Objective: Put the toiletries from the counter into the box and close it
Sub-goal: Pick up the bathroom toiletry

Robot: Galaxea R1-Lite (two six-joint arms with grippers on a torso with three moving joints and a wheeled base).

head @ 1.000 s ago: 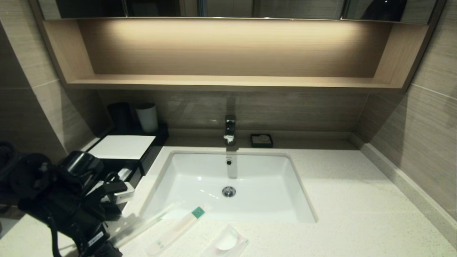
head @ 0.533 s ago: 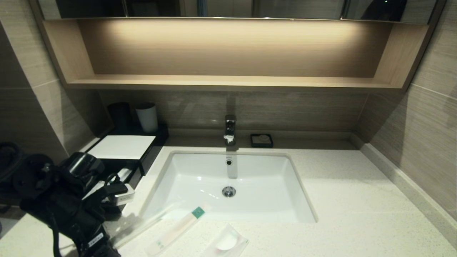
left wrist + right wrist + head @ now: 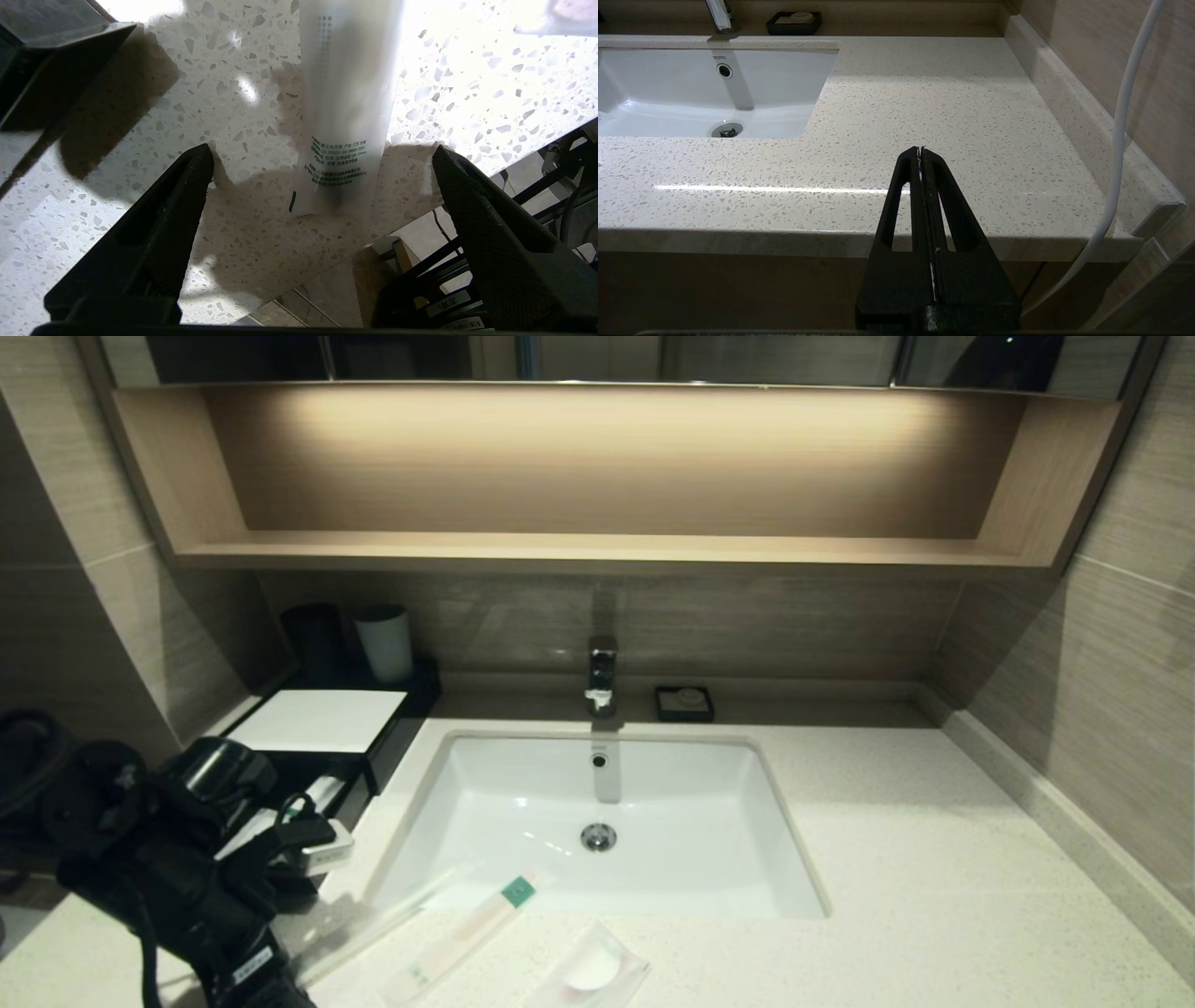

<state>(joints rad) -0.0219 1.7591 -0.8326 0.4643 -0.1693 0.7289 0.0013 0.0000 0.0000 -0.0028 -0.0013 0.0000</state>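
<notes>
The long clear sleeve [image 3: 378, 917], the whitish packet with a green end [image 3: 467, 929] and the square sachet with a white disc [image 3: 590, 973] lie on the counter [image 3: 896, 859] in front of the sink. My left gripper [image 3: 322, 161] is open just above the counter's front edge. The sleeve's pale near end [image 3: 343, 121] lies between its fingers, untouched. The black box with the white top [image 3: 317, 721] stands at the left; its drawer tray [image 3: 322, 793] is pulled out, partly hidden by my left arm [image 3: 187, 877]. My right gripper [image 3: 920, 151] is shut and empty, off the counter's front right edge.
A white sink basin [image 3: 597, 821] with a tap [image 3: 601, 674] fills the middle. A black cup [image 3: 313, 637] and a white cup [image 3: 385, 642] stand behind the box. A small black dish [image 3: 684, 703] sits by the back wall. The box's corner [image 3: 46, 56] is close to my left gripper.
My left arm has shifted slightly down and toward the counter's front edge. The toiletries and the box have not moved.
</notes>
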